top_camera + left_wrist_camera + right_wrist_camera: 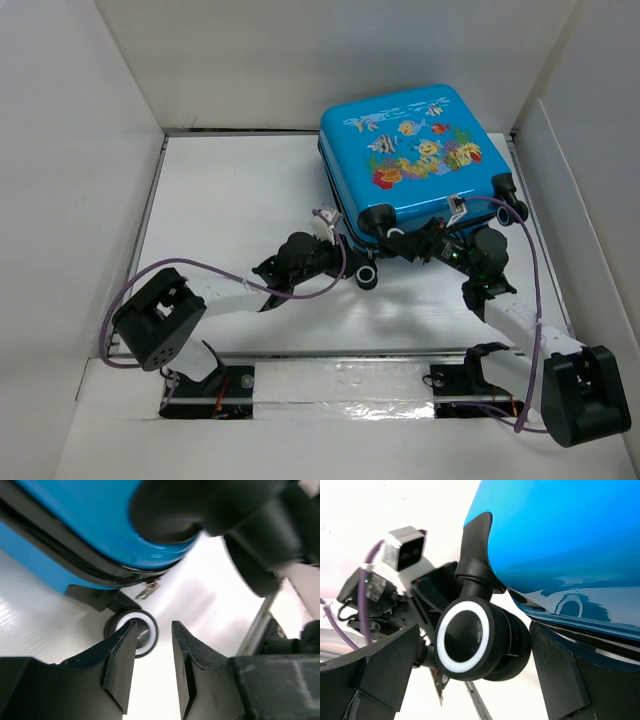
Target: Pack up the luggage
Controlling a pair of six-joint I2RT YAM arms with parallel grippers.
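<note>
1. Luggage (415,150) is laid flat on the table (230,200) in the upper right of the top view, printed shell up and its halves shut together.
2. Its long axis is run up the frame, slightly leftward, with the wheeled end turned down toward both arms.
3. The right gripper (475,650) is spread wide around a twin wheel (465,637); firm contact with either finger cannot be made out.
4. The left gripper (152,645) is narrowly parted and empty, with a white-ringed wheel (145,632) seen just beyond its tips.
5. The right arm is judged the nearer to a hold: only a closing across the wheel would be needed, whereas the left would first have to be advanced.
</note>
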